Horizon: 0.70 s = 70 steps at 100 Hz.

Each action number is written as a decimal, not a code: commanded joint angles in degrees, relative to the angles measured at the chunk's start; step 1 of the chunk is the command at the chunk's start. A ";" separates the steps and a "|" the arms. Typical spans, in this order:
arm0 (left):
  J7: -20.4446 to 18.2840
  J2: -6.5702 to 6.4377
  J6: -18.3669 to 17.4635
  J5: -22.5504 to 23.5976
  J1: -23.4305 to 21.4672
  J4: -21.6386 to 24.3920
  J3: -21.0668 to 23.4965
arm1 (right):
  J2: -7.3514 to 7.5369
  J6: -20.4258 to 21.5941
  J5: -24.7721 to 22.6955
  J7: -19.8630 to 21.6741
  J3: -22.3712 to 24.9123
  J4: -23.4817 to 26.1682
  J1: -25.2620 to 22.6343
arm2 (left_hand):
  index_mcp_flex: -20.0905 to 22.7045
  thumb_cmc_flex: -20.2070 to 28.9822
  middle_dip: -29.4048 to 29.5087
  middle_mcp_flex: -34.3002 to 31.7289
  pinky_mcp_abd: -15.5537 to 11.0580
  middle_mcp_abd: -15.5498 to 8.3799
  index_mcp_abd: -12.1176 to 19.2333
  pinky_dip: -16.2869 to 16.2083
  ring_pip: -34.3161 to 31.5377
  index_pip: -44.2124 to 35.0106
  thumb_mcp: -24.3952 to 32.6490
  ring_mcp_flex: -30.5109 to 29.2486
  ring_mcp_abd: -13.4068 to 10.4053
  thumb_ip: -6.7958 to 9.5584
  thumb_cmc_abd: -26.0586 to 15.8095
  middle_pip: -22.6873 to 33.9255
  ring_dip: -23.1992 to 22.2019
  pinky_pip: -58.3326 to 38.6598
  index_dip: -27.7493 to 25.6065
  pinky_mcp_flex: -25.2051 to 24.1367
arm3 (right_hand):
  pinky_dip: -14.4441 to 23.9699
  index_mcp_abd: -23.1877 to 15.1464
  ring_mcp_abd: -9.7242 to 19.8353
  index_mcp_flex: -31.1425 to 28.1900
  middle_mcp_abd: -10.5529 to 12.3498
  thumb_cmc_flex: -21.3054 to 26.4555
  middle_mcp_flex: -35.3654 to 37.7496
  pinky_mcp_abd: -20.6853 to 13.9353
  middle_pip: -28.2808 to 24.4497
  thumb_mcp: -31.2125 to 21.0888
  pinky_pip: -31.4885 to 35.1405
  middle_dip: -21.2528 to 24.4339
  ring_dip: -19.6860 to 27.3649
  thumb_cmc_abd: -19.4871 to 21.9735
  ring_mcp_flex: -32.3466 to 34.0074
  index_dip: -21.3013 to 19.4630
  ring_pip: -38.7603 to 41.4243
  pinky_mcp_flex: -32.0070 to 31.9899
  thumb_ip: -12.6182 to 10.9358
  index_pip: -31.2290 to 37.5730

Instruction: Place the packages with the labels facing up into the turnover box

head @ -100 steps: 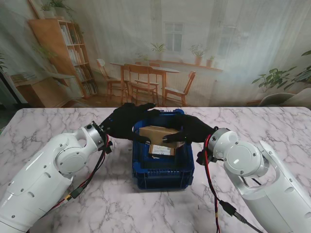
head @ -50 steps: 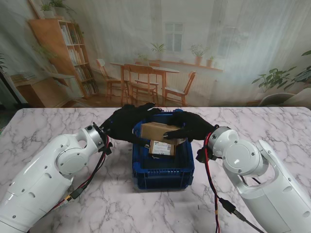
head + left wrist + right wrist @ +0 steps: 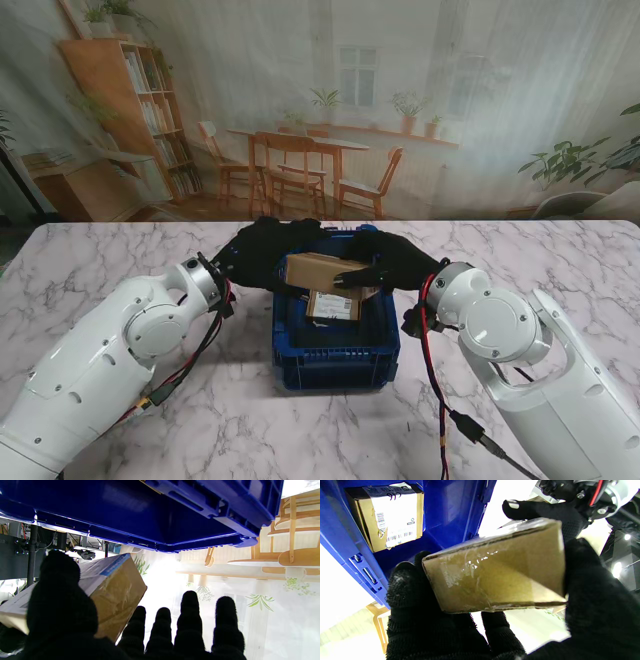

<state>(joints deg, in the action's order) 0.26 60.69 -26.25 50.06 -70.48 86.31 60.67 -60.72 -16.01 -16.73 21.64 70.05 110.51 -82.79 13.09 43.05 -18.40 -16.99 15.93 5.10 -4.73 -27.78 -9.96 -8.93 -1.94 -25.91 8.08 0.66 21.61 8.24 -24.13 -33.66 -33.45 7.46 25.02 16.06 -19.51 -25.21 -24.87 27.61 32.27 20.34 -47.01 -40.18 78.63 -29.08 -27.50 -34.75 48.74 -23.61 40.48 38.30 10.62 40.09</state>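
Stand view, right robot hand (image 3: pixel 262 252) (image 3: pixel 392 262) clasping cardboard package (image 3: pixel 322 270), long axis left-right, over blue box (image 3: pixel 337 355)

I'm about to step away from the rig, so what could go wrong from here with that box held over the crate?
1. The box shows plain cardboard upward; its label seems to face the left robot hand, so it may land label-down.
2. It could drop onto the package already in the crate, covering that label.
3. The right robot hand pinches it by its sides, tilted; it might slip.

two packages (image 3: pixel 318 270) (image 3: pixel 333 305), one turnover box (image 3: pixel 337 358), two hands (image 3: pixel 262 252) (image 3: pixel 392 262)
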 commanded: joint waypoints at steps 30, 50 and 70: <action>0.93 1.42 0.38 -5.03 -0.71 0.02 -0.40 | -0.13 -0.54 0.42 0.41 -0.38 0.00 -0.43 | 12.09 16.03 -4.72 -7.75 2.30 -1.57 12.07 -3.05 -2.80 -16.29 1.91 -4.46 0.63 0.93 -8.75 4.23 -3.47 -4.97 -14.89 0.44 | -0.96 -5.08 8.80 -2.82 8.52 15.53 0.26 -3.61 -2.06 -17.33 -1.14 -1.07 -0.27 5.45 3.78 -0.58 2.47 0.38 -3.35 5.61; 2.20 2.00 0.05 -7.36 -1.66 0.73 0.37 | -0.26 -0.84 -0.12 -0.25 -0.67 -0.34 -0.55 | 22.67 19.75 -8.16 -21.09 2.97 -1.96 10.46 -5.09 -8.19 -24.09 2.27 -12.52 1.13 1.04 -5.97 9.59 -8.01 -9.33 -9.30 2.72 | -1.39 -4.83 7.90 -2.71 8.49 13.12 -0.59 -2.72 -1.30 -15.15 -2.24 -0.48 0.33 6.81 2.33 -1.11 0.92 -1.34 -4.63 4.43; 3.75 2.57 -0.26 -9.12 -1.73 0.31 0.02 | -0.35 -1.92 0.27 -0.49 -0.84 -0.50 -0.43 | 24.17 20.99 -20.10 -29.36 0.89 -4.28 8.47 -6.96 -15.21 -28.27 1.97 -17.98 1.24 0.54 -5.27 12.12 -15.15 -16.16 -4.22 4.56 | -1.38 -4.31 7.20 -2.87 8.05 10.60 -1.28 -2.31 -0.45 -13.61 -2.31 0.39 0.42 8.36 1.38 -2.42 0.65 -2.38 -6.41 2.07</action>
<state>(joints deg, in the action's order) 4.10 62.35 -25.93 41.69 -72.61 85.83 61.08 -60.92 -17.05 -16.42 20.89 69.72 110.57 -82.81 28.67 58.93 -31.98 -39.75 17.40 4.09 -0.58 -33.41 -22.90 -24.44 -3.09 -41.33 9.70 0.65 24.35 17.29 -37.64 -47.14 -35.53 11.85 24.00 14.99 -19.39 -24.27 -24.22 28.10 32.23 20.34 -46.01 -40.18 76.82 -28.18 -26.34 -34.75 48.37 -23.78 37.70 37.07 10.62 39.77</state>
